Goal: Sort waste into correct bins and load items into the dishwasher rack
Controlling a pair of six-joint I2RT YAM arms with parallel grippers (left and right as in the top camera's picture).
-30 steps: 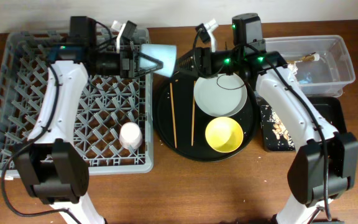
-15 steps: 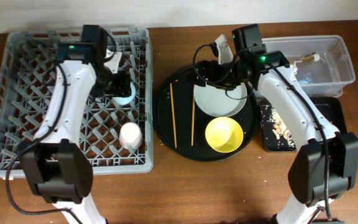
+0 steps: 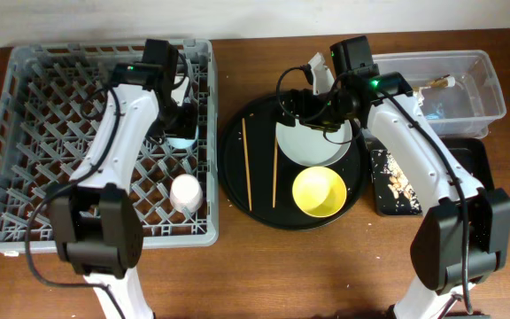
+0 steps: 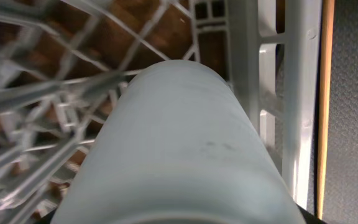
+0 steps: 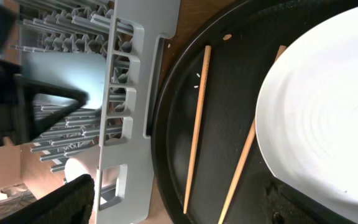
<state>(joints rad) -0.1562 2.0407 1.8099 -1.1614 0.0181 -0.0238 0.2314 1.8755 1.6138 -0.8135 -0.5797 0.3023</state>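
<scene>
My left gripper [image 3: 179, 122] is shut on the light blue cup [image 3: 182, 139] and holds it low over the right side of the dishwasher rack [image 3: 25, 133]. The cup fills the left wrist view [image 4: 179, 143]. The pale pink cup [image 3: 185, 192] stands upside down in the rack. My right gripper [image 3: 296, 105] is open and empty above the far edge of the pale grey plate [image 3: 312, 146]. Two chopsticks [image 3: 245, 164] [image 3: 275, 170] and the yellow bowl [image 3: 319, 192] lie on the round black tray [image 3: 237, 199]. The right wrist view shows the chopsticks [image 5: 197, 124] and the plate [image 5: 328, 112].
The clear tub [image 3: 490, 97] at the back right holds a wrapper [image 3: 436, 86]. The shallow black tray [image 3: 472, 164] below it holds beige food scraps [image 3: 398, 183]. The rack's right wall [image 5: 135, 74] stands next to the round tray.
My left arm has swung the light blue cup from above the rack's right edge down into the rack. My right gripper has shifted slightly right over the plate.
</scene>
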